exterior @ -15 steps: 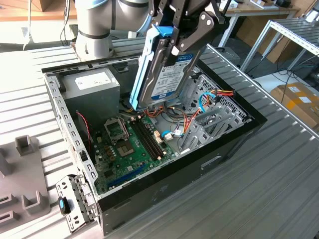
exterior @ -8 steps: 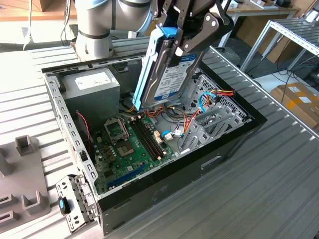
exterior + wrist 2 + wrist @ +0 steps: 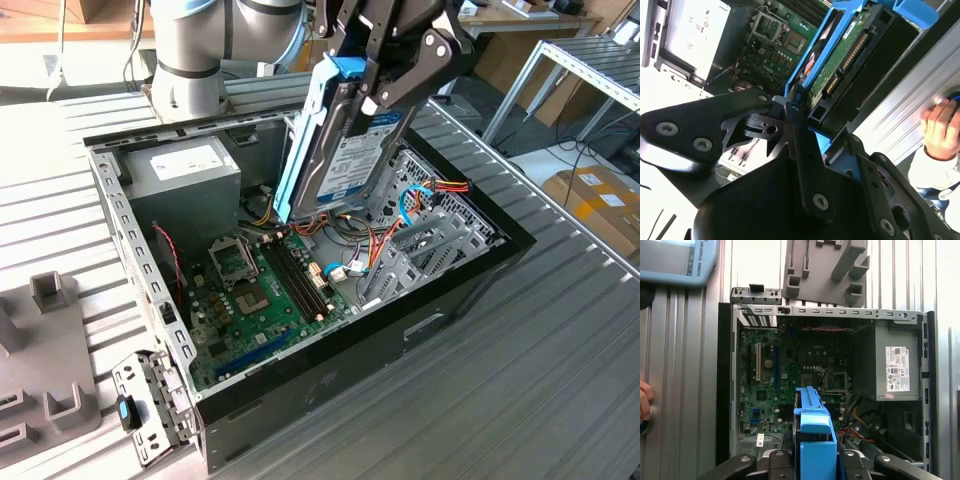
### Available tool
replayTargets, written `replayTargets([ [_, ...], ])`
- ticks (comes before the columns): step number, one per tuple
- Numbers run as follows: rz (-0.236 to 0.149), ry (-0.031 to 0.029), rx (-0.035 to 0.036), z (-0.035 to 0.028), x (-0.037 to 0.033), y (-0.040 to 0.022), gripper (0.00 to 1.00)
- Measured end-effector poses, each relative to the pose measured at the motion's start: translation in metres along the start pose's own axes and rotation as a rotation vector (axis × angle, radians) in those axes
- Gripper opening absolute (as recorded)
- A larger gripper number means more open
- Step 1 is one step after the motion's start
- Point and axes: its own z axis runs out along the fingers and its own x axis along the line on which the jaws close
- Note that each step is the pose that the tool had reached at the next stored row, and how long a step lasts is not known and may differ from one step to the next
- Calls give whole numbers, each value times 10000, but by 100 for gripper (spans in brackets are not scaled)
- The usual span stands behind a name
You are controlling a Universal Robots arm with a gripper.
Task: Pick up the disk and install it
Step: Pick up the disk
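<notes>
Because the claw [image 3: 388, 92] is clamped onto the upper end of the disk [image 3: 350, 150], the drive hangs on edge in the air, clear of everything beneath it. It is over the open computer case [image 3: 400, 340], leaning with its lower end toward the motherboard [image 3: 260, 300]. I judge that this top-end grip leaves the long sides and the lower end free, and that the tilt keeps the drive off the red and orange cables [image 3: 450, 186].

In both wrist views the claw [image 3: 790, 106] [image 3: 814, 461] pinches the blue plastic rail [image 3: 815, 437] from either side. The disk is a flat silver metal body with a white label crossed by a blue band. Its blue rails run along the edges, and the second wrist view shows its green circuit-board underside [image 3: 840, 65] with a row of connector pins.

Below, the case lies on its side with the cover off, so the interior is reachable from above. The metal drive cage [image 3: 430, 240] sits at the exterior view's right, and the grey power supply [image 3: 185, 175] is in the far corner. Past the case, on the ribbed bench [image 3: 520, 400], a grey slotted fixture [image 3: 40, 350] lies well apart, and a person's hand [image 3: 940, 127] rests at the bench edge.
</notes>
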Motion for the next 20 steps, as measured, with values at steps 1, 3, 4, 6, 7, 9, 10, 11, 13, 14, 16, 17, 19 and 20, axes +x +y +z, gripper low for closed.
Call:
replayTargets([
  [1,-1,-1,0,0,5,-7,37],
  [3,0,-1,0,-1,14,-21,37],
  [4,0,0,0,-2,17,-26,37],
  [6,0,0,0,-4,35,-51,37],
  [7,0,-1,0,-4,39,-59,37],
  [9,-1,-2,0,-5,49,-74,37],
  [10,0,0,0,-6,53,-80,37],
  [11,0,-1,0,-7,57,-86,37],
  [13,0,0,0,-8,69,-105,37],
  [14,-1,-1,0,-9,73,-112,37],
  [16,0,-1,0,-10,83,-128,37],
  [17,0,0,0,-11,85,-136,37],
  [19,0,0,0,-12,94,-158,37],
  [20,-1,-1,0,-12,98,-166,37],
])
